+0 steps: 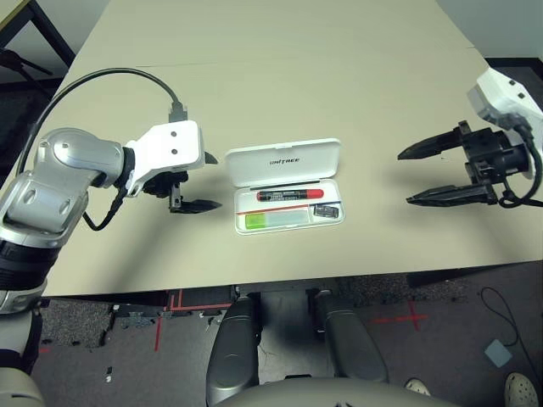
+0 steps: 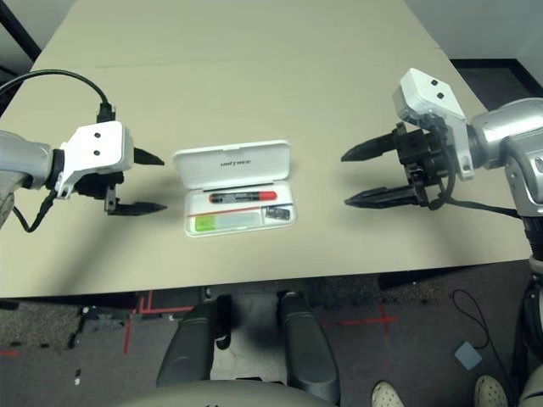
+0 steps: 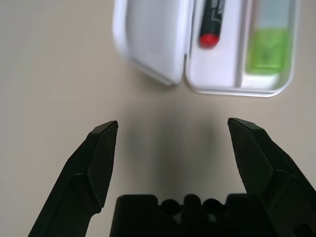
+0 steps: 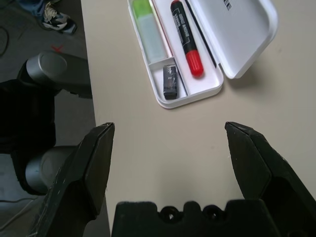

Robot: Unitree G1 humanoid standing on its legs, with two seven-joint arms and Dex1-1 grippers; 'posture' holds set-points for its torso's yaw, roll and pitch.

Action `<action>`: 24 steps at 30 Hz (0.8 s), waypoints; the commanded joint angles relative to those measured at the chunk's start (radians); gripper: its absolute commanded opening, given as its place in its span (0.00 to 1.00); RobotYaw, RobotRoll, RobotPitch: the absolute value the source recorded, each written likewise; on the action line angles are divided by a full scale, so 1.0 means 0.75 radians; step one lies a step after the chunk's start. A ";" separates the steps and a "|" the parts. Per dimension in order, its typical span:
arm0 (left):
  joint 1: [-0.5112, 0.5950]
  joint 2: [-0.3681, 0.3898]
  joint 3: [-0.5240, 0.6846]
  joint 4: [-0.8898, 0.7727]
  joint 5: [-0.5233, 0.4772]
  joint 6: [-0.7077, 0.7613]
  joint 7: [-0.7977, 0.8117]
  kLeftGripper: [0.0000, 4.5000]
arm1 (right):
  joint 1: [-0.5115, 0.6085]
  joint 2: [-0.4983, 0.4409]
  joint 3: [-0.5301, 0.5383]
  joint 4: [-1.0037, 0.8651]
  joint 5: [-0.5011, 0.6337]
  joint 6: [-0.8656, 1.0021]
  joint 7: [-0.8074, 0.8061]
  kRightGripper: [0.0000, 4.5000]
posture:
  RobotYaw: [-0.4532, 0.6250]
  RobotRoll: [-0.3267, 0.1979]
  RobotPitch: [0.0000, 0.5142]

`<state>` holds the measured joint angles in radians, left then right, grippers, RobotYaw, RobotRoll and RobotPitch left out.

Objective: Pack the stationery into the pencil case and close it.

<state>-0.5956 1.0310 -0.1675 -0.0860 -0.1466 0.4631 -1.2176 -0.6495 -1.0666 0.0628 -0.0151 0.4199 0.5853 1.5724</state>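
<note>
"Three pieces sit inside the white pencil case [image 1: 285, 231], between the claws: the marker [image 1: 290, 195], the green-and-clear bar [image 2: 227, 221], the dark block [image 2: 277, 213]. What could spoil it?"

"The lid [image 1: 284, 163], I'd judge. It stands raised on the side away from the robot, so a push off-centre could skid the whole case instead of folding it."

"And the left claw [image 1: 213, 181]?"

"Open, just beside the case's end, holding nothing. Swung in carelessly, it might knock the tray. The right claw [image 2: 346, 180] gapes empty too, farther off its opposite end."

"Could anything jam?"

"Perhaps the marker, if a bump rolls its round barrel onto the rim."

"Materials?"

"Smooth, hard-looking plastic with rounded corners; a slim, red-ended marker; a flat, translucent bar; a small, boxy block. Beneath, the matt beige counter [image 1: 382, 246] probably offers modest grip."
</note>
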 commanded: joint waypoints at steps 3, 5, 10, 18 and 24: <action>-0.091 -0.079 -0.027 0.158 0.080 -0.026 0.062 0.80 | 0.025 -0.016 -0.021 -0.051 0.015 0.004 -0.029 1.00 | 0.39 0.62 0.38; -0.126 -0.126 -0.034 0.229 0.103 -0.052 0.090 0.64 | 0.024 -0.015 -0.019 -0.058 0.016 0.008 -0.036 1.00 | 0.39 0.62 0.38; -0.214 -0.314 -0.056 0.403 0.134 -0.122 0.159 0.20 | 0.028 -0.006 -0.006 -0.049 0.006 -0.007 -0.051 1.00 | 0.40 0.62 0.38; -0.291 -0.467 -0.080 0.513 0.150 -0.177 0.158 0.01 | 0.035 -0.003 -0.007 -0.051 0.003 -0.013 -0.071 1.00 | 0.38 0.62 0.38; -0.292 -0.473 -0.073 0.493 0.138 -0.165 0.128 0.01 | 0.059 -0.011 -0.017 -0.070 0.009 -0.010 -0.084 1.00 | 0.37 0.62 0.38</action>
<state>-0.8123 0.6772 -0.2163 0.2889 -0.0431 0.3379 -1.1047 -0.6135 -1.0653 0.0625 -0.0425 0.4188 0.5816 1.5110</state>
